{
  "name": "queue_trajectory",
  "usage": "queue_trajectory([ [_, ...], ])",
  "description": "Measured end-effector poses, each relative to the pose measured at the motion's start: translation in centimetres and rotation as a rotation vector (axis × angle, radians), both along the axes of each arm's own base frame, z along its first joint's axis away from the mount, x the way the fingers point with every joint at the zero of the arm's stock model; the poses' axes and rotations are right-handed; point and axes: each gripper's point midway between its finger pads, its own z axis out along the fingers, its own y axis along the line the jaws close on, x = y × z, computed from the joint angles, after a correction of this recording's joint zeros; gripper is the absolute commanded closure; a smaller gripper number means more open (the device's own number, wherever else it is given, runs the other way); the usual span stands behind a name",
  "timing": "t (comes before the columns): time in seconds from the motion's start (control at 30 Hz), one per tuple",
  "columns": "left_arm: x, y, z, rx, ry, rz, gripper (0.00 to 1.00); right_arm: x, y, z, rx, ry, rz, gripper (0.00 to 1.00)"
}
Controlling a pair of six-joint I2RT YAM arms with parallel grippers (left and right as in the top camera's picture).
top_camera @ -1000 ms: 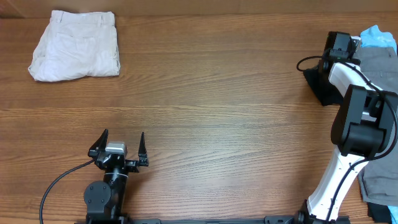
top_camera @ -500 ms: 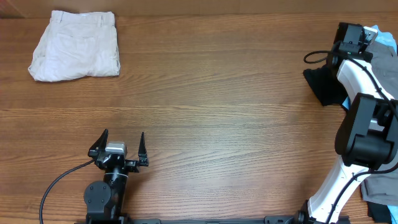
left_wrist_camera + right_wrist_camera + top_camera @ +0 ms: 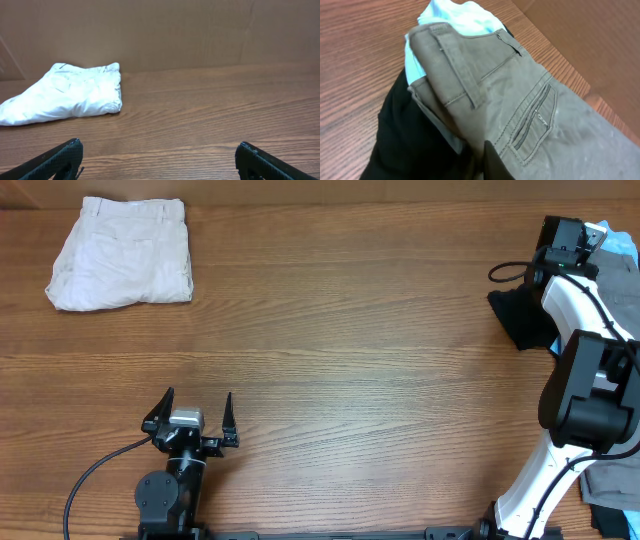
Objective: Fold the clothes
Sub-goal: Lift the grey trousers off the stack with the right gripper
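Mid-grey twill shorts (image 3: pixel 530 95) with a waistband and a welt back pocket lie on a light-blue tee (image 3: pixel 460 17) and a black tee (image 3: pixel 405 145) at the table's far right. In the overhead view the grey shorts (image 3: pixel 612 285), blue tee (image 3: pixel 620 240) and black tee (image 3: pixel 518 320) show there too. My right gripper (image 3: pixel 582 242) holds the grey shorts, raised above the pile. In the right wrist view the closed fingertips pinch the shorts' bunched edge. My left gripper (image 3: pixel 190 418) is open and empty near the front edge. Cream shorts (image 3: pixel 125 265) lie folded at the far left.
The cream shorts also show in the left wrist view (image 3: pixel 70 92), far ahead of my open fingers (image 3: pixel 60 157), with a brown wall behind them. More grey and dark cloth (image 3: pixel 610 470) lies at the front right beside the right arm's base.
A second ago my right gripper was slightly further left over the pile. It moved right and up with the grey shorts, then held still. The left arm has not moved.
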Motion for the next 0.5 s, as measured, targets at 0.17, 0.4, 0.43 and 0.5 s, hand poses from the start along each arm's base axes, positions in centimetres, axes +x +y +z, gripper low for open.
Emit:
queue_trajectory([
  [0.17,0.0,0.0,0.0,0.000,0.000,0.000,0.00,-0.1,0.1,-0.1,0.001,0.008,0.003,0.96],
  [0.4,0.0,0.0,0.0,0.000,0.000,0.000,0.00,0.4,1.6,0.7,-0.005,-0.005,0.022,0.96],
  [0.43,0.0,0.0,0.0,0.000,0.000,0.000,0.00,0.6,2.0,1.4,-0.008,-0.023,0.022,0.96],
  [0.5,0.0,0.0,0.0,0.000,0.000,0.000,0.00,0.9,2.9,3.4,-0.010,-0.073,0.029,0.96],
])
